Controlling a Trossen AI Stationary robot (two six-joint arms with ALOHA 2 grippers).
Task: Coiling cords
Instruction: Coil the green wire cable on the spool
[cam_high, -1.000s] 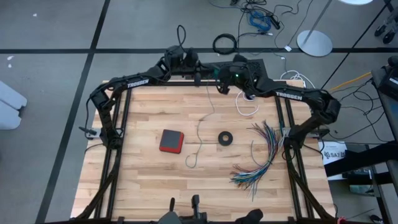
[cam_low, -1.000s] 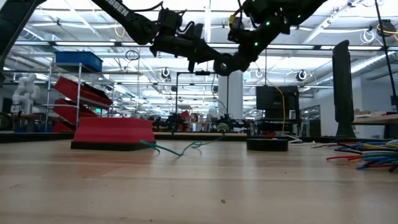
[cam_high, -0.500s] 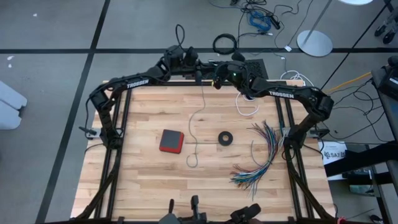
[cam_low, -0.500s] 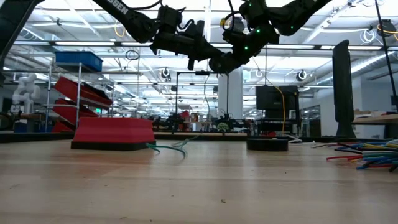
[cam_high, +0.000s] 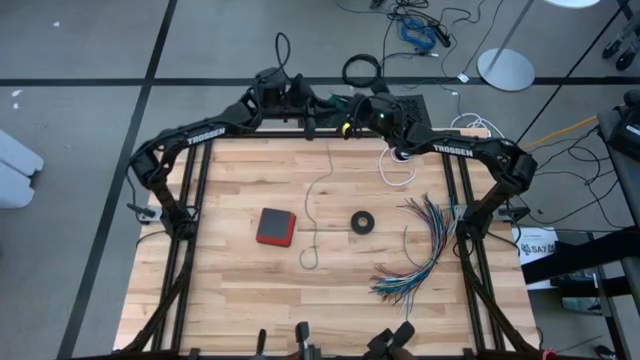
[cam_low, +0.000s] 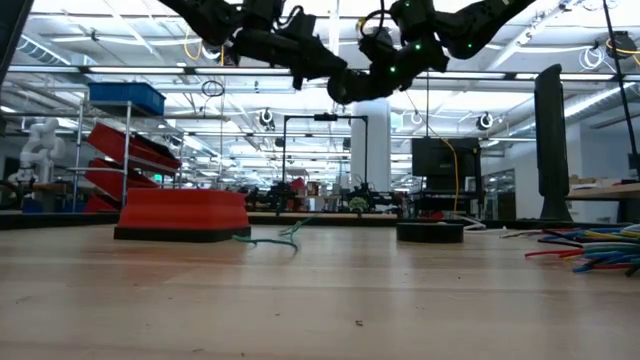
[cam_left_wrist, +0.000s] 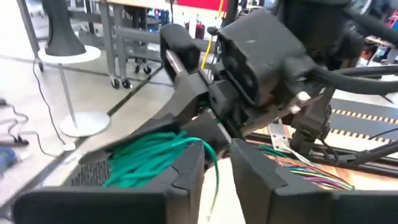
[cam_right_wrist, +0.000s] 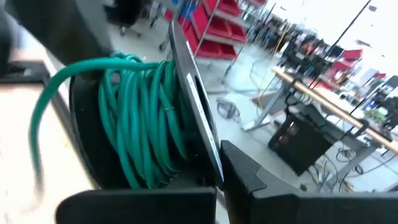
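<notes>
The teal-green cord (cam_high: 312, 195) hangs from my two grippers, which meet high over the table's far edge. Its tail (cam_high: 308, 262) lies on the wood beside the red block. Several turns of it form a coil (cam_right_wrist: 140, 118) on my right gripper (cam_high: 346, 122), which is shut. My left gripper (cam_left_wrist: 217, 177) faces it, open, and one strand (cam_left_wrist: 214, 180) drops through the gap between its fingers. The white cord (cam_high: 397, 172) lies at the far right with its round piece (cam_high: 400, 155). My left gripper: the strand runs past the tip of one finger (cam_left_wrist: 198, 155); whether it touches the finger, I cannot tell. My right gripper carries the coil's turns (cam_right_wrist: 161, 124) against one finger (cam_right_wrist: 193, 106), coming about level from the table's right. The coil itself is lifted clear and the free length hangs slack to the table. Whether any turn is pinched between the fingers is hidden.
A red block (cam_high: 275, 227) sits left of centre and a small black ring (cam_high: 362, 222) at centre. A fan of multicoloured wires (cam_high: 420, 250) spreads along the right side. The near half of the wooden table (cam_high: 250, 310) holds nothing else.
My left gripper has risen and drawn slightly to the left. My right gripper has rolled at the wrist beside it. The hanging cord has straightened, and more of it has come off the table, while its tail stays by the red block.
</notes>
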